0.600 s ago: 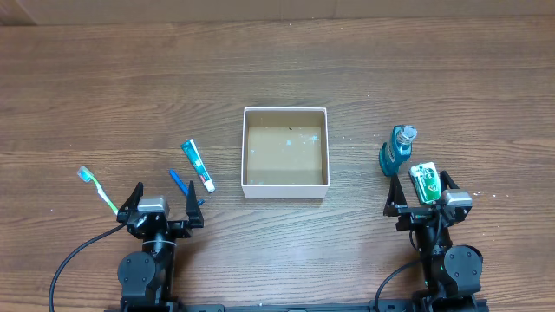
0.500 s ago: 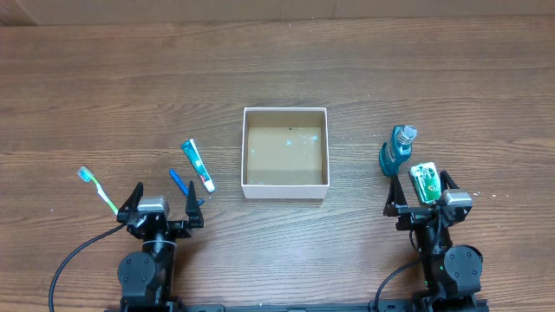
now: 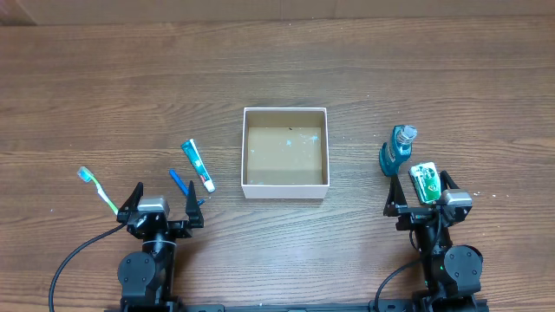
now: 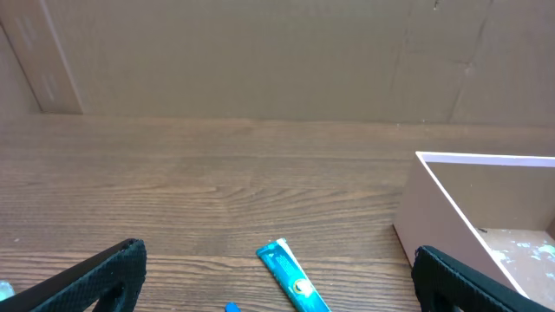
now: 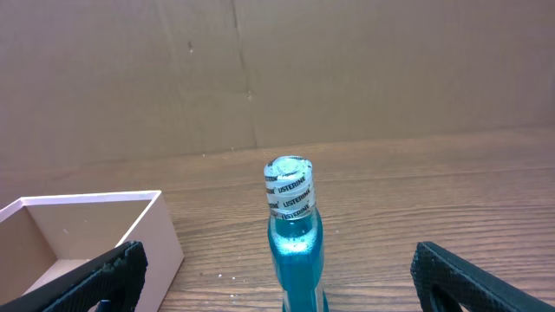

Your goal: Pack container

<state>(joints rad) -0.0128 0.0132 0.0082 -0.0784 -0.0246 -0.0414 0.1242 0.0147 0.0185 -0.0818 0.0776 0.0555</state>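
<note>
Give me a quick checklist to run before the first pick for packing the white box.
1. Small square white-walled box with brown floor holds nothing yet: ok.
2. Left gripper open: ok.
3. Right gripper open: ok.
4. Blue mouthwash bottle upright, centred ahead of the right gripper: ok.
5. Teal toothpaste tube lying flat, apart from the box: ok.
6. Green flat pack free of the right fingers: ok.

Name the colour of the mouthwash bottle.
Teal blue mouthwash bottle, clearest in the right wrist view.
</note>
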